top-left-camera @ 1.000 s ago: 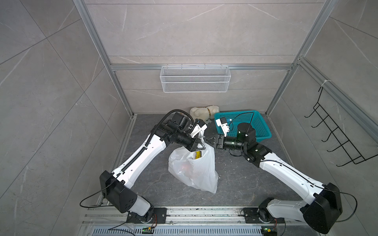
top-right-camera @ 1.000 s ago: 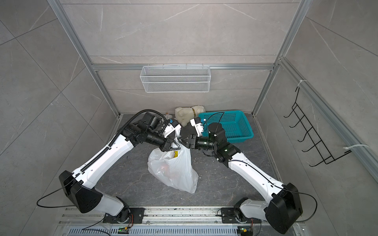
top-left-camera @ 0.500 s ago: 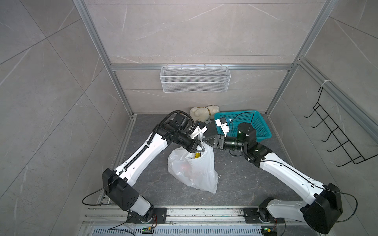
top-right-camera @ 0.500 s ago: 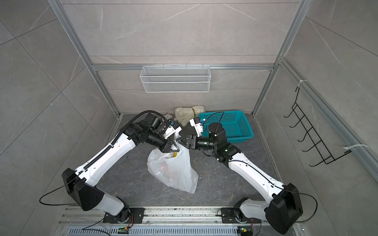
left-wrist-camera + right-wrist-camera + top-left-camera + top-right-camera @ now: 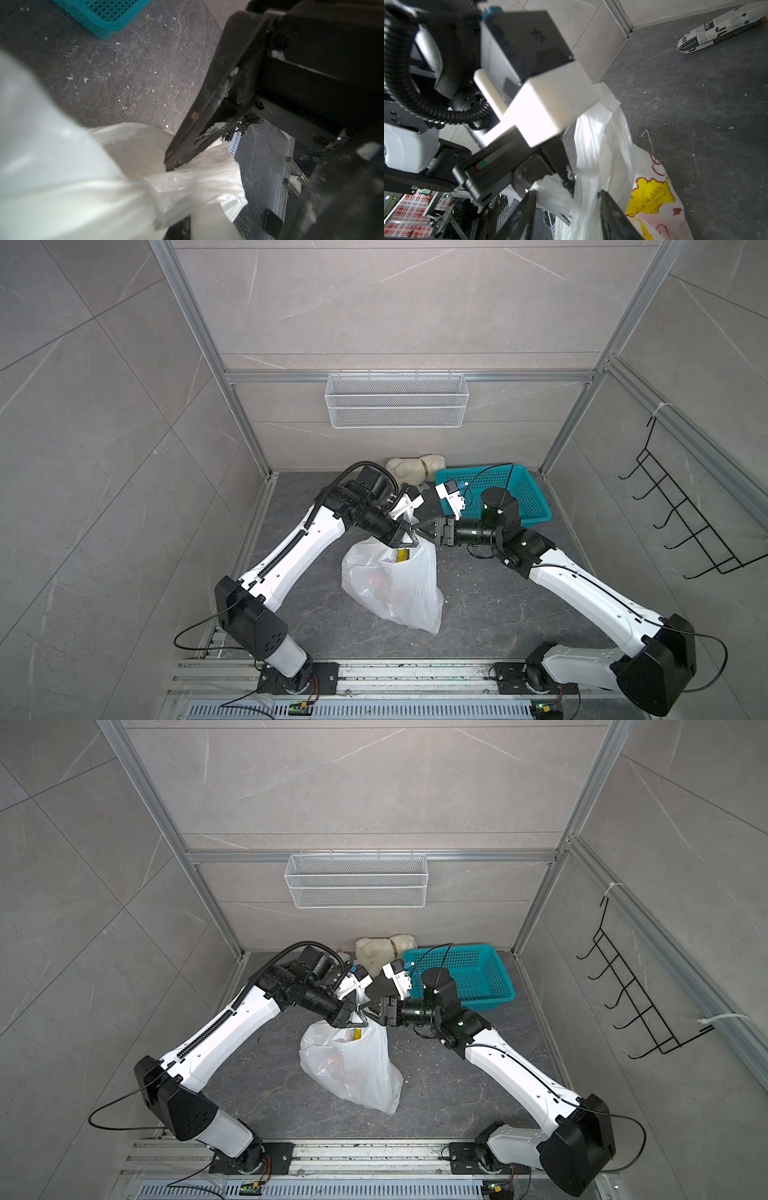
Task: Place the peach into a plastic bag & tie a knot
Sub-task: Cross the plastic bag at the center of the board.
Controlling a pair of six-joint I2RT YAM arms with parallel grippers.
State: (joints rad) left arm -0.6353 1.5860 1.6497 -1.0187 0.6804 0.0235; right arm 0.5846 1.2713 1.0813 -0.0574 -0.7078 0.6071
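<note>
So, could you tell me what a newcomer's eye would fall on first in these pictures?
Probably the white plastic bag in the middle of the dark floor, its top pinched in the shut left gripper. The right gripper meets it there, jaws apart around a handle strip. Behind them stands a teal basket.

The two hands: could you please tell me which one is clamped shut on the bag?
The left hand, pinching the plastic bag at its top; the right hand has its jaws apart.
</note>
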